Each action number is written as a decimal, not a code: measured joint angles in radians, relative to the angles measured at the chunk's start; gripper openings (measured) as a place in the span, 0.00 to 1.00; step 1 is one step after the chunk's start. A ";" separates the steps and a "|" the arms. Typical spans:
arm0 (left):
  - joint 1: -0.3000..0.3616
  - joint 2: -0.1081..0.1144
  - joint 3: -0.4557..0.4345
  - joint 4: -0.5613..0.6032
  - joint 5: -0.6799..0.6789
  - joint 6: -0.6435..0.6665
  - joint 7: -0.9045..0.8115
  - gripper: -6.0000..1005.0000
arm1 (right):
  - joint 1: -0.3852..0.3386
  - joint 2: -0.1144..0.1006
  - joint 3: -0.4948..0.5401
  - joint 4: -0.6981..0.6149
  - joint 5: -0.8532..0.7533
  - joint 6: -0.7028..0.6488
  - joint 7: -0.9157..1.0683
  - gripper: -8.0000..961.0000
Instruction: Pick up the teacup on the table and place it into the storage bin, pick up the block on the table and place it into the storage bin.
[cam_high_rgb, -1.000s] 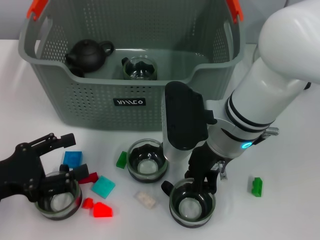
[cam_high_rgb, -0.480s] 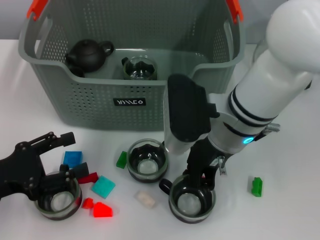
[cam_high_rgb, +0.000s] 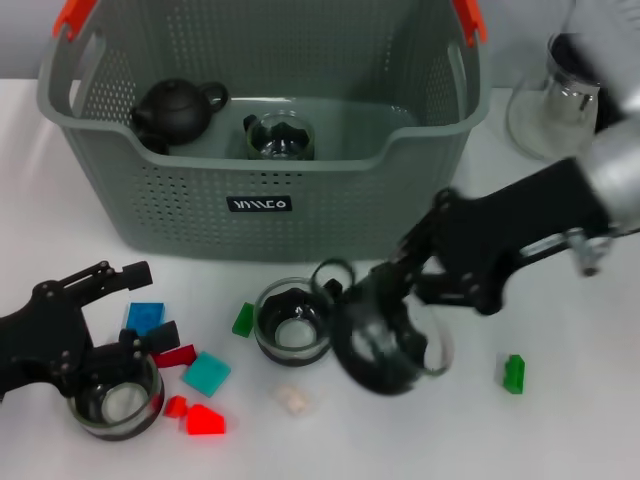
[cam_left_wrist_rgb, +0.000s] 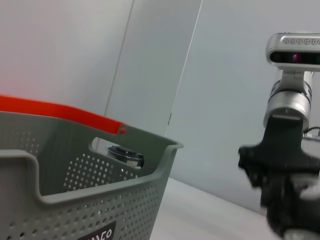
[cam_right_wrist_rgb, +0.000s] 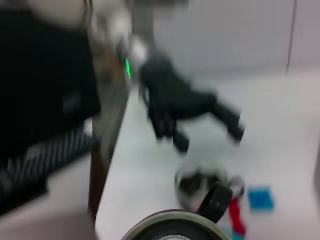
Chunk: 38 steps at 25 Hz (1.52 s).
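— Fingers first: what are you seeing from the head camera?

— Your right gripper (cam_high_rgb: 385, 330) is clamping a glass teacup (cam_high_rgb: 385, 345), which is hanging tilted above the table (cam_high_rgb: 580, 400) beside another cup (cam_high_rgb: 293, 322). Your left gripper (cam_high_rgb: 115, 330) is holding its fingers wide open above a third cup (cam_high_rgb: 115, 398), with colored blocks (cam_high_rgb: 205, 372) lying beside it. The storage bin (cam_high_rgb: 260, 205) is sitting behind, holding a black teapot (cam_high_rgb: 178, 108) and one more glass cup (cam_high_rgb: 280, 137).

— And the left wrist camera?

— You're getting the bin's wall (cam_left_wrist_rgb: 85, 200) and orange handle clip (cam_left_wrist_rgb: 60, 110), with the right arm (cam_left_wrist_rgb: 287, 165) beyond.

— Right wrist?

— You're looking past the held cup's rim (cam_right_wrist_rgb: 172, 227) at the left gripper (cam_right_wrist_rgb: 192, 112) hovering over its cup (cam_right_wrist_rgb: 202, 182); everything is blurring.
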 joint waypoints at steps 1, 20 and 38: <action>-0.003 0.000 0.000 -0.002 0.000 0.000 0.000 0.85 | -0.017 -0.005 0.051 0.010 0.032 -0.025 -0.040 0.06; -0.059 0.000 -0.011 -0.036 -0.002 -0.024 0.001 0.85 | 0.016 -0.035 0.195 -0.174 0.399 0.365 0.330 0.06; -0.050 -0.016 -0.032 -0.066 -0.043 -0.027 0.004 0.84 | 0.551 0.013 -0.207 0.342 -0.498 0.974 0.721 0.06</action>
